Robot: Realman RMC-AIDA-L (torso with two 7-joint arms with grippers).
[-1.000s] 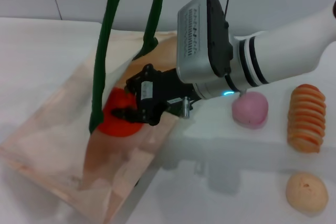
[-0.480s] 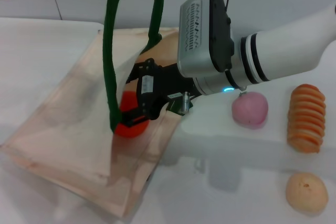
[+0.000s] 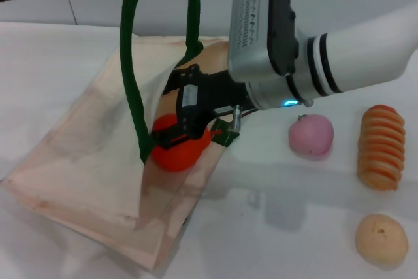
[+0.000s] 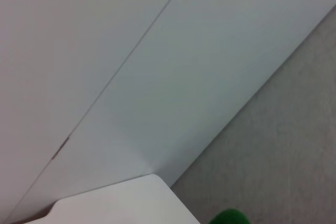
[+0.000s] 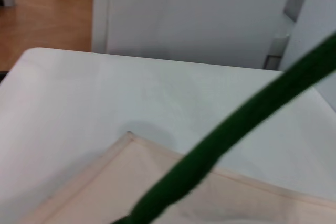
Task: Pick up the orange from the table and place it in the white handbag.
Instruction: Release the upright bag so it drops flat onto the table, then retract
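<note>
The orange (image 3: 177, 153) sits at the open mouth of the white handbag (image 3: 78, 161), which lies flat on the white table (image 3: 46, 63). My right gripper (image 3: 176, 136) reaches in from the right, its black fingers open at the orange's top. The bag's dark green handles (image 3: 130, 63) are pulled straight up out of the top of the head view, lifting the upper flap. One handle crosses the right wrist view (image 5: 220, 145) above the bag's fabric (image 5: 105, 192). A green tip shows in the left wrist view (image 4: 228, 217). My left gripper is out of view.
A pale pink round fruit (image 3: 311, 135) lies right of the bag. A ribbed orange pastry (image 3: 381, 147) lies at the right edge. A tan bun-like round (image 3: 381, 240) sits at the front right. A wall stands behind the table.
My right gripper and the orange have shifted right and slightly up. The handles moved and the upper flap sank back to the right, and the orange now shows in the open at the bag's mouth.
</note>
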